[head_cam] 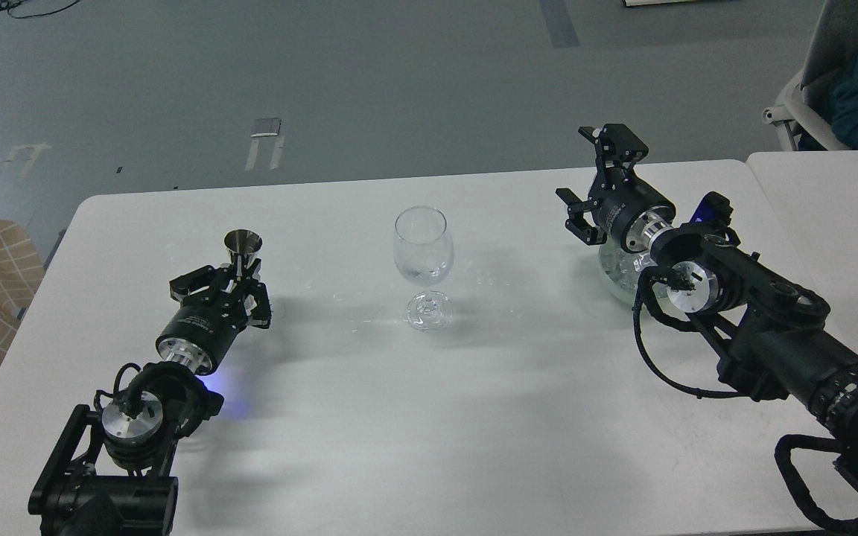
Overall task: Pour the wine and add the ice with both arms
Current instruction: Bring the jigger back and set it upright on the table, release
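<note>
White table (429, 417), wine glass (421, 264) upright mid-way. Left gripper (239, 286) clasps a steel jigger (243, 249). Right gripper (596, 186) hangs spread wide above a glass bowl (615, 275).

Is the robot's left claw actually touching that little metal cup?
Touching. In the head view, the left gripper has its fingers closed around the lower part of the metal cup, with no gap visible between them.

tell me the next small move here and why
Probably open the left gripper and release the metal cup where it is. Its fingers seem closed round the cup, which seems to stand upright on the table. The right gripper hangs open above the ice bowl.
</note>
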`<state>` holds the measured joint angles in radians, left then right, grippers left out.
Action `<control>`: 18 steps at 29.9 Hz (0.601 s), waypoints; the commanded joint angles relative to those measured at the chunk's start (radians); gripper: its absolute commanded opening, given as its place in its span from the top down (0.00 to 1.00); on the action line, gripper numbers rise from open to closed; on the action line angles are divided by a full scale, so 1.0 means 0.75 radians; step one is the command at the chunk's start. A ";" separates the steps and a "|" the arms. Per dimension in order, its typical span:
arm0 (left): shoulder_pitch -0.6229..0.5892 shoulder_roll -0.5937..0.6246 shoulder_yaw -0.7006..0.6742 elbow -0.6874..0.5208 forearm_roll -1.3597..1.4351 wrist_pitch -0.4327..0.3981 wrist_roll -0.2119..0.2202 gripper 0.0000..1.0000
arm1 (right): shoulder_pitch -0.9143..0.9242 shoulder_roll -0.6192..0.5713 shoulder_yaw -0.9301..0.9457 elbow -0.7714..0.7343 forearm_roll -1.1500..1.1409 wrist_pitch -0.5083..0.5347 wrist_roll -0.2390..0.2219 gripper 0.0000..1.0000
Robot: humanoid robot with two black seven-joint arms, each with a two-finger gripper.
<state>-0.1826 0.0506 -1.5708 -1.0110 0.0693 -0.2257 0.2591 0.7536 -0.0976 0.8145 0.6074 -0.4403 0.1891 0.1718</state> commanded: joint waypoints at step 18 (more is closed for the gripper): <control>-0.002 -0.008 -0.018 0.000 -0.019 0.015 -0.002 0.66 | -0.011 0.001 0.000 0.000 0.000 -0.003 0.000 0.00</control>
<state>-0.1843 0.0446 -1.5834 -1.0109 0.0560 -0.2174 0.2576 0.7461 -0.0953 0.8145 0.6074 -0.4403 0.1871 0.1718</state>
